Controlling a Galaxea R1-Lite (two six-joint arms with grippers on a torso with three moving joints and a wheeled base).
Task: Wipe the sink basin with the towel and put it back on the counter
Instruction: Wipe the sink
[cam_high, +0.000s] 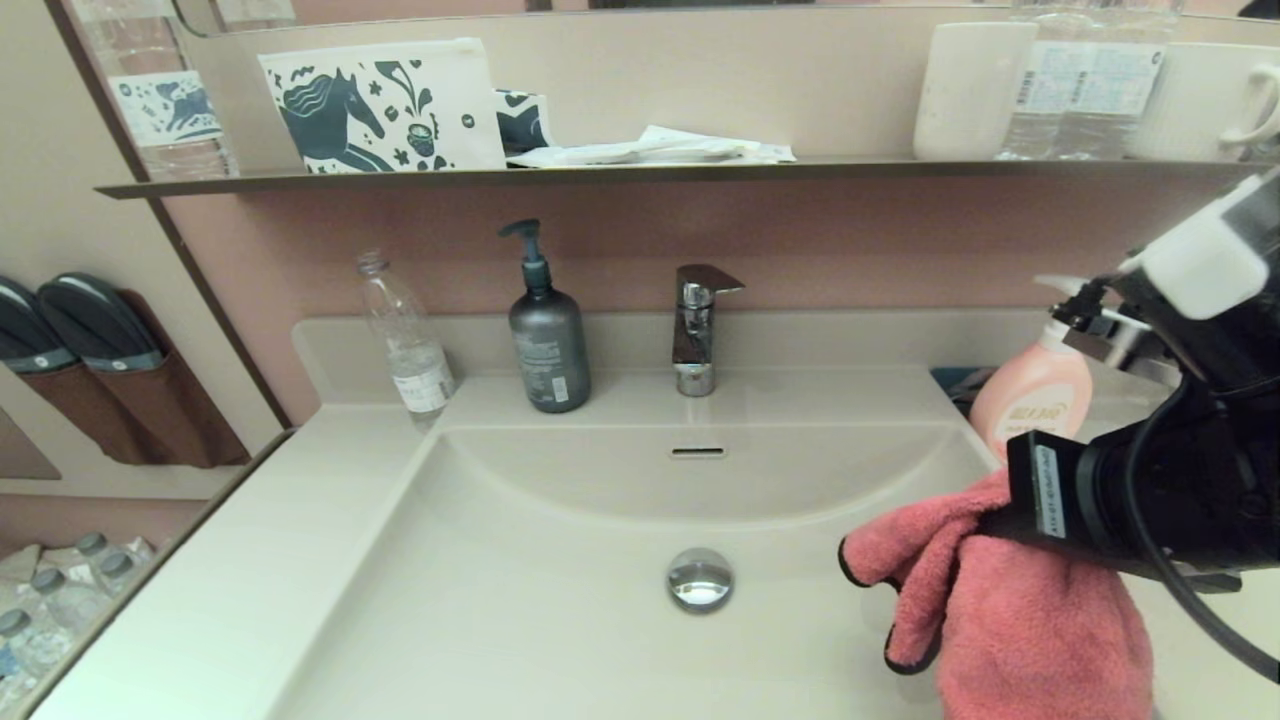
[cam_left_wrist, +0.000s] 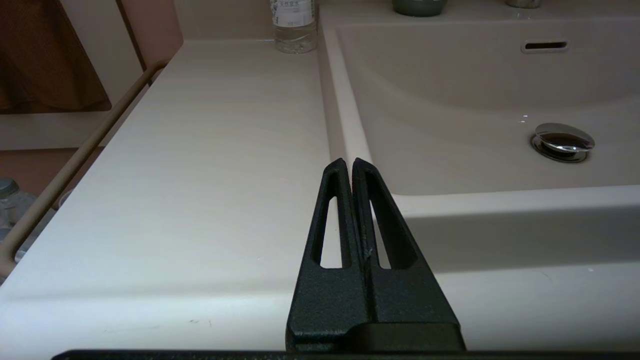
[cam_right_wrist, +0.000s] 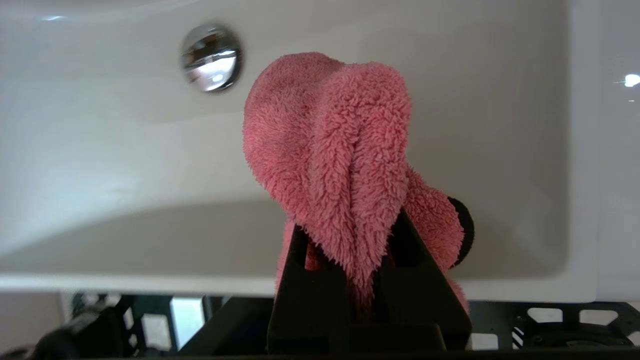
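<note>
The fluffy towel (cam_right_wrist: 330, 150) was found pinched between the closed fingers of the right gripper (cam_right_wrist: 367, 250), bunched and hanging over the smooth, sloping basin (cam_high: 520, 600) at the head view's lower right. The left gripper (cam_left_wrist: 348, 165) was held closed and empty over the flat counter (cam_left_wrist: 200, 175).

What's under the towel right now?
The towel, held in the right gripper, hangs over the sink basin, right of the drain plug. The basin surface directly beneath it is hidden.
</note>
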